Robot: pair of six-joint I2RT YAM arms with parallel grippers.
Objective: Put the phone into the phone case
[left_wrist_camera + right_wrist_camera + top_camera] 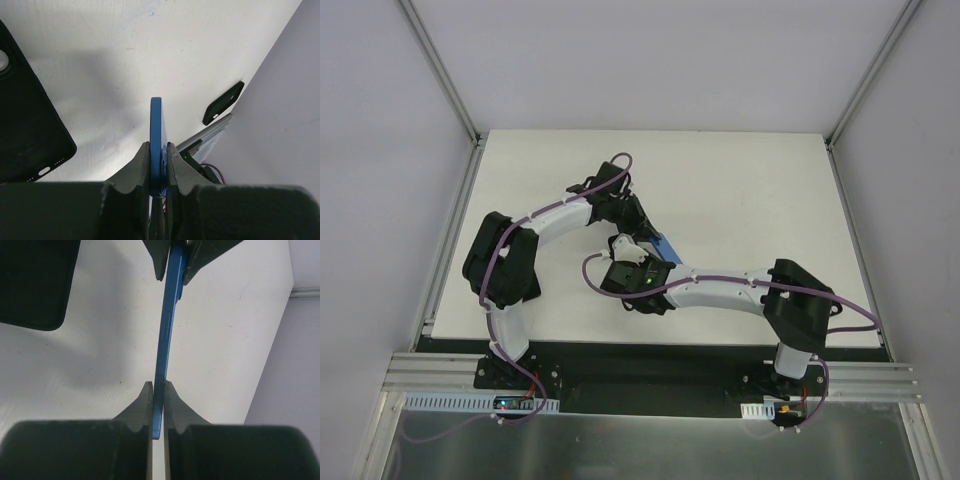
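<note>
The phone [170, 325] is a thin blue slab seen edge-on, held above the table between both grippers. My right gripper [158, 383] is shut on one end of it. At the other end my left gripper [157, 145] is shut on the phone [156, 125]; its fingers [160, 260] show at the top of the right wrist view. From above only a blue corner of the phone [667, 247] shows between the two wrists. The phone case [25, 110] lies flat on the table, black, at the right of the left wrist view. The left arm hides only part of it from above.
The white table [740, 190] is walled by grey panels left and right, with an aluminium rail [650, 380] along the near edge. The phone case, with a hole in it, lies by the table's edge near the wall.
</note>
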